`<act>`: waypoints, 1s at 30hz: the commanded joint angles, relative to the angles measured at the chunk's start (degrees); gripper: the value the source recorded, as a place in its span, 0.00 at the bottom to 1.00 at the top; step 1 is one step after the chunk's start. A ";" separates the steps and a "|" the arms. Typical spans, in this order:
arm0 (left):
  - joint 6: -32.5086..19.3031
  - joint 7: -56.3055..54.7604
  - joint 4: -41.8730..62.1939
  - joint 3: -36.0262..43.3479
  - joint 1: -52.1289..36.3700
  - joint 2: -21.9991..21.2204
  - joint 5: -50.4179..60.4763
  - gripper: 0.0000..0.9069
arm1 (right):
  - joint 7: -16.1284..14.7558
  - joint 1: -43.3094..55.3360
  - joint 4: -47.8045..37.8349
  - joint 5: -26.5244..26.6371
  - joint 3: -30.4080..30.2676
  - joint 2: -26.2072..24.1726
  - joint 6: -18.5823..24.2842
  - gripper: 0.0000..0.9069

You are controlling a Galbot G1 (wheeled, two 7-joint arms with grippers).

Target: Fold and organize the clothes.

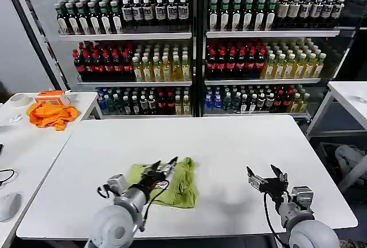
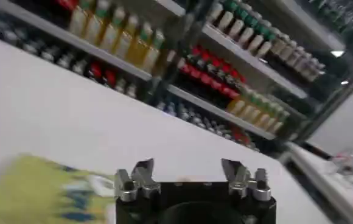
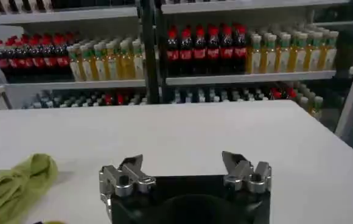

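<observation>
Here, the shirt (image 1: 172, 184) is lying partly bunched on the worktop (image 1: 229, 145), under the left hand (image 1: 165, 166), hovering spread and empty; the right hand (image 1: 264, 175), likewise spread, is waiting well apart.

Both arms end in rounded grey shells with smooth, pale casings. The left gripper (image 1: 165, 165) has black, pointed fingers (image 1: 172, 161) on a black body, with silver metal brackets behind them and thin black cables looping beside its wrist. The right gripper (image 1: 265, 173) matches it: black tapered fingers (image 1: 276, 172), a black block behind, and a grey square housing with a black cable trailing beneath. In each wrist view, silver knuckle pieces with round screws flank a black base bearing a circular recess.
</observation>
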 commanded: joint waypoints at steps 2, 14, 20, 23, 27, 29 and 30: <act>2.77 1.80 1.79 -14.94 7.83 8.66 6.87 1.00 | -0.23 0.59 -0.64 -0.08 -0.50 0.11 0.33 1.00; 3.83 9.31 8.31 -11.76 6.76 7.64 4.96 1.00 | -0.13 0.88 -1.11 -0.16 -1.09 0.42 0.36 1.00; 3.87 9.41 10.53 -10.85 4.61 6.30 -1.28 1.00 | -0.09 0.62 -0.46 0.02 -0.81 0.18 0.07 1.00; 3.91 9.53 11.94 -10.61 4.15 5.86 -2.25 1.00 | 0.18 0.52 -0.68 1.10 -0.50 0.61 -0.41 1.00; 3.99 9.96 11.57 -10.08 4.50 5.37 -4.94 1.00 | 0.21 0.77 -0.68 1.07 -0.55 0.41 -0.43 1.00; 3.99 10.63 11.31 -9.99 4.61 5.15 -6.59 0.53 | 0.23 0.89 -0.62 1.09 -0.51 0.30 -0.46 1.00; 3.98 11.13 11.49 -10.17 4.44 5.00 -7.13 0.33 | 0.24 0.90 -0.63 1.08 -0.49 0.25 -0.44 1.00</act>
